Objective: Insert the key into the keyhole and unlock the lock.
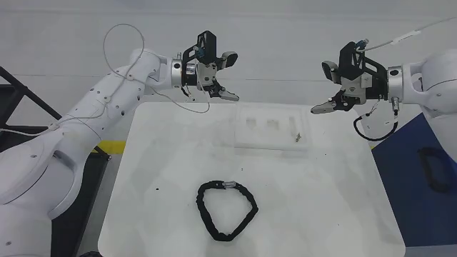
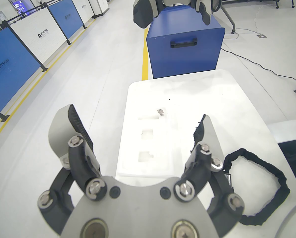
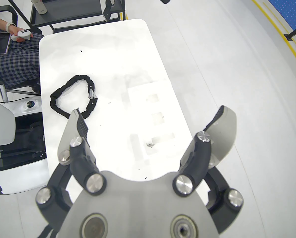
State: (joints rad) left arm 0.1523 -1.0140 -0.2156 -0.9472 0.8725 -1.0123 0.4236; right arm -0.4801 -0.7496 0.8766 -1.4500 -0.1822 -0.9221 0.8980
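Both claws hung open above the counter (image 1: 164,185).
You held the left claw (image 1: 230,77) at 10 o'clock and the right claw (image 1: 323,89) at 2, each empty; the key (image 1: 297,138) lay in the foam tray (image 1: 246,139), at 1 o'clock from the chain lock (image 1: 227,210) near 6.

Bare table (image 1: 164,185) is lying between the foam tray (image 1: 273,130) and the chain lock (image 1: 227,210) (they are well apart); the left gripper (image 1: 232,77) and right gripper (image 1: 323,88) are hanging spread by the far corners.
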